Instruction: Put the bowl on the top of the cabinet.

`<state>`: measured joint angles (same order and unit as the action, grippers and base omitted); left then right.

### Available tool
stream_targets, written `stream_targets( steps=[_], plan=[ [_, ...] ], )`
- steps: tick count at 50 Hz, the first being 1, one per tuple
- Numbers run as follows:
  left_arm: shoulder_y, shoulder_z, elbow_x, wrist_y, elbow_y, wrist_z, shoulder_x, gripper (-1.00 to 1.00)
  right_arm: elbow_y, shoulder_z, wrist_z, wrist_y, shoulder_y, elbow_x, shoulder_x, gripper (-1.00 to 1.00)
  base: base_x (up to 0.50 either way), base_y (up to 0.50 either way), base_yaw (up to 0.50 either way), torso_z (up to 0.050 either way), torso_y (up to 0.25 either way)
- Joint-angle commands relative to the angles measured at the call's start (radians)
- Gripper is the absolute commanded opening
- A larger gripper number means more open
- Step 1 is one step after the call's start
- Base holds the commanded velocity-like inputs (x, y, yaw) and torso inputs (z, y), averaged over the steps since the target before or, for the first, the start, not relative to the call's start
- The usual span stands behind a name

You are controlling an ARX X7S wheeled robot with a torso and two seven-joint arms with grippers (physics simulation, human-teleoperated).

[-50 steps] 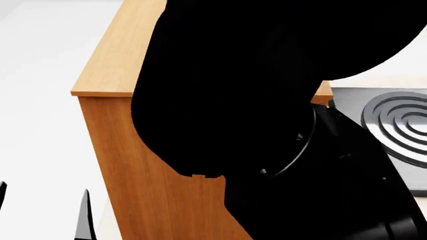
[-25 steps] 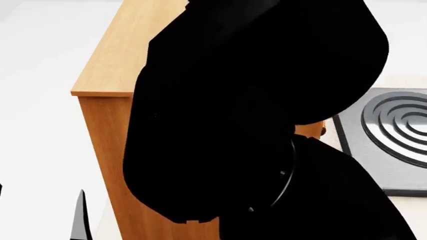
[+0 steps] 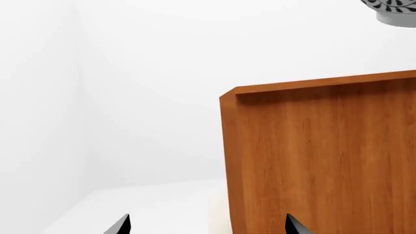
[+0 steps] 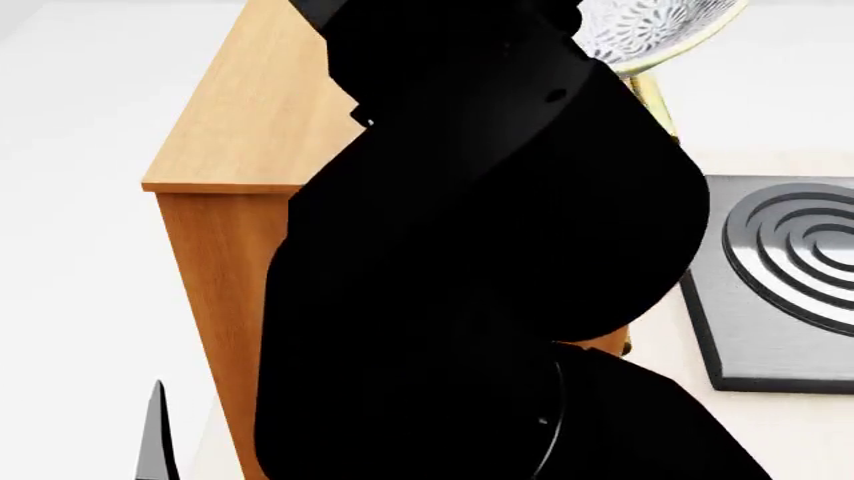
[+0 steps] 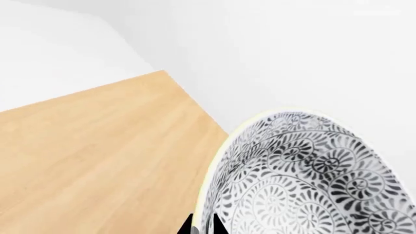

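The white bowl (image 5: 305, 180) with its dark leaf pattern and yellowish rim is held up in the air. My right gripper (image 5: 200, 225) is shut on its rim, one finger inside and one outside. The orange-brown cabinet's top (image 5: 97, 151) lies below and beside the bowl. In the head view the bowl (image 4: 654, 25) shows at the top, above the cabinet (image 4: 220, 120), with my black right arm hiding most of it. In the left wrist view the bowl's underside (image 3: 392, 9) floats above the cabinet's side (image 3: 318, 156). My left gripper (image 3: 206, 225) is open and empty, low beside the cabinet.
A grey stove plate (image 4: 787, 260) with ring-shaped burners lies to the right of the cabinet. White walls stand behind and to the left. My right arm (image 4: 481, 260) fills the middle of the head view.
My right arm has moved down in the head view, and the bowl has come into it at the top. The cabinet and stove have not moved.
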<state>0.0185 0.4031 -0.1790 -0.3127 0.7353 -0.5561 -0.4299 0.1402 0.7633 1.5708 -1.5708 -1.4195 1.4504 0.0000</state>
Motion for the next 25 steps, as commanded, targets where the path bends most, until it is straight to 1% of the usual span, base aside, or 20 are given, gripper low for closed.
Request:
stream_targets(
  steps=[1, 25],
  plan=[
    [0.001, -0.001, -0.002, 0.005, -0.003, -0.002, -0.002, 1.0, 0.039, 0.016, 0.0, 0.0, 0.046, 0.024, 0.0, -1.0, 0.0, 0.0, 0.0, 0.0, 0.0],
    [0.006, -0.002, -0.007, 0.014, -0.008, -0.007, -0.008, 1.0, 0.129, 0.016, 0.0, 0.0, 0.109, -0.001, 0.0, -1.0, 0.0, 0.0, 0.0, 0.001, 0.0]
  ],
)
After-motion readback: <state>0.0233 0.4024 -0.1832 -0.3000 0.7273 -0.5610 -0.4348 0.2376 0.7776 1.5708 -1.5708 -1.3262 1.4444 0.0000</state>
